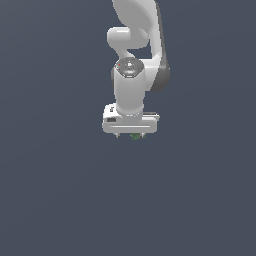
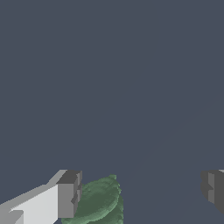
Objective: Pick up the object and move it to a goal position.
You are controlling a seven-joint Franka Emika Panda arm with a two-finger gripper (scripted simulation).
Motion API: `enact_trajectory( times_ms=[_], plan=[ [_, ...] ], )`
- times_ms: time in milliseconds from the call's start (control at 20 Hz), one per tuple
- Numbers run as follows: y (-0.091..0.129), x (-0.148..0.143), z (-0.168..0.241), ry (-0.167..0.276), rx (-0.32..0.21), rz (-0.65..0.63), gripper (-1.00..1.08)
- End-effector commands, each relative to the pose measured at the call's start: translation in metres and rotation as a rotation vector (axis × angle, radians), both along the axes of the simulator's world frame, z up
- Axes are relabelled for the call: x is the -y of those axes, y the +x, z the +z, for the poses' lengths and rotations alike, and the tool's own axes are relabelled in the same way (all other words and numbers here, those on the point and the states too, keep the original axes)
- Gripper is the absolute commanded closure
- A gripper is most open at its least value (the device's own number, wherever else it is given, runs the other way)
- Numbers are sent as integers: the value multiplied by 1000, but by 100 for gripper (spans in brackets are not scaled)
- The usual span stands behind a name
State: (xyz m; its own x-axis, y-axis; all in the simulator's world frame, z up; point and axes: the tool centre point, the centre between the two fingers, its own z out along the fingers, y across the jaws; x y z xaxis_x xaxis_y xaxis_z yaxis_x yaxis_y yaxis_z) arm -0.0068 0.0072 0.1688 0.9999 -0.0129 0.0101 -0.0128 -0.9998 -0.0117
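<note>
One green object (image 2: 97,202) sits between one tool's (image 2: 140,192) two spread fingers (image 2: 68,194).

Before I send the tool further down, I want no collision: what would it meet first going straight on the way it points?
Probably the green object, lying between the open tool's fingers, close beside one. Past it only the bare grey surface shows; depth is unclear.

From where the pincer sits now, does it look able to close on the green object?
Probably yes. The pincer is open, and the green object lies between its fingers, close beside one and well apart from the other. Nothing else shows in the gap, though the grasp would be off-centre.
</note>
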Motion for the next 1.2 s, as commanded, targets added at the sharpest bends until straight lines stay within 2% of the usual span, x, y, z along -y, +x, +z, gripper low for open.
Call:
enact_trajectory(
  times_ms=[0,450,1150],
  plan=[
    [-2,-1,-1,0,-1,-19,-92],
    [-13,-8,-8,-1,-3,-150,-92],
    [-43,-22,-23,-3,-9,-480,-92]
  ],
)
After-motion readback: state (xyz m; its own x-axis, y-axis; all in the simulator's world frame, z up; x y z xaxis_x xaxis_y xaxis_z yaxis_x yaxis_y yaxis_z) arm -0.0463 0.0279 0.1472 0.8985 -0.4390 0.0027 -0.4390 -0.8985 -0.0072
